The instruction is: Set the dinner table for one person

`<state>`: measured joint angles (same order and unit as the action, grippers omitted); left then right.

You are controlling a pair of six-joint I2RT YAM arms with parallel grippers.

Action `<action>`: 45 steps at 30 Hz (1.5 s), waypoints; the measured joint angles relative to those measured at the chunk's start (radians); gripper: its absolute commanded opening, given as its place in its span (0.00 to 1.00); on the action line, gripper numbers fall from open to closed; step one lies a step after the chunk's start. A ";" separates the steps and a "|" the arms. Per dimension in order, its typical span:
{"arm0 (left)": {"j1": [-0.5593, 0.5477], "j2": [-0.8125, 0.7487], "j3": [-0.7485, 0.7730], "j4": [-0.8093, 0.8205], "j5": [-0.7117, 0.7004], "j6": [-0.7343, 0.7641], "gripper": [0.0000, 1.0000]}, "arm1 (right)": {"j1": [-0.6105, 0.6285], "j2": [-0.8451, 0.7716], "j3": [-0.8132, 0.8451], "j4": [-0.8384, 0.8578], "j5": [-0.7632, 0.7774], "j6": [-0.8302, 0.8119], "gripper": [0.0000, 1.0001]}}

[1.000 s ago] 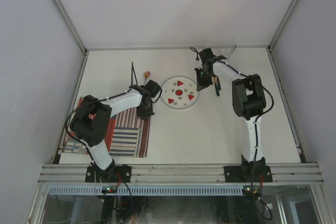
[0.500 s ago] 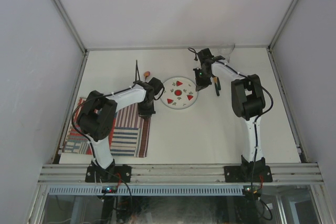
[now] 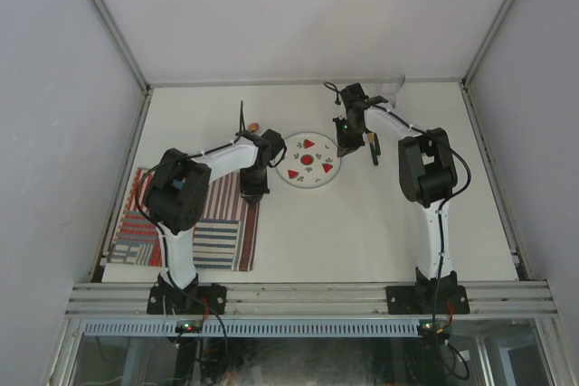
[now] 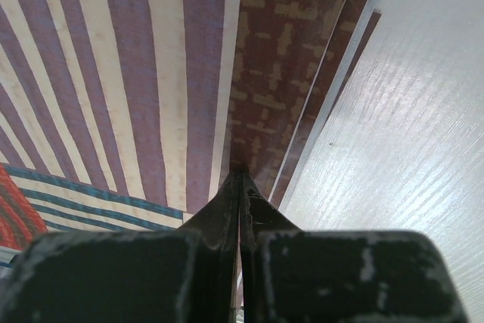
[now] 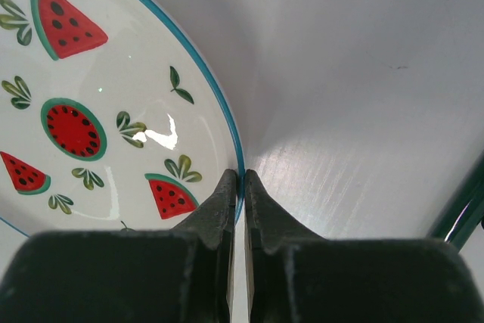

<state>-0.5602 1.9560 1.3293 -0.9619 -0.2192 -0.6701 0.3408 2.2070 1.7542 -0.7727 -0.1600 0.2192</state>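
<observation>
Place-laying is under way. The left end effector [image 4: 240, 178], left of the plate [image 3: 308, 162], is closed tight on the mat [image 4: 151, 73] edge. The right end effector [image 5: 242, 175] pinches the plate's far-right rim. The worktop [image 3: 362, 223] lies under the plate. Next, probably, centre the mat and slide the plate onto it.

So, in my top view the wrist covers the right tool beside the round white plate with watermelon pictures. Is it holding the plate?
Observer: Yes. The right wrist view shows the right tool shut on the teal rim of the round white watermelon-patterned plate.
Operator: And the other arm, at the striped cloth?
Observer: The left tool is shut too, and its tips seem to pinch the reddish border band of the red-white-blue striped cloth placemat.
</observation>
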 measured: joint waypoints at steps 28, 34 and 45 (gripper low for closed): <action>0.045 0.132 0.209 0.267 0.039 -0.008 0.00 | -0.001 0.000 0.000 0.001 -0.003 -0.003 0.00; 0.045 0.089 0.150 0.291 0.040 -0.005 0.21 | 0.000 0.000 0.000 0.002 -0.003 -0.003 0.00; 0.039 0.057 0.138 0.317 0.059 0.008 0.24 | 0.006 0.000 0.000 0.005 0.007 -0.003 0.07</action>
<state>-0.5213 2.0129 1.4670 -0.6445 -0.1604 -0.6621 0.3470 2.2070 1.7542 -0.7677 -0.1532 0.2165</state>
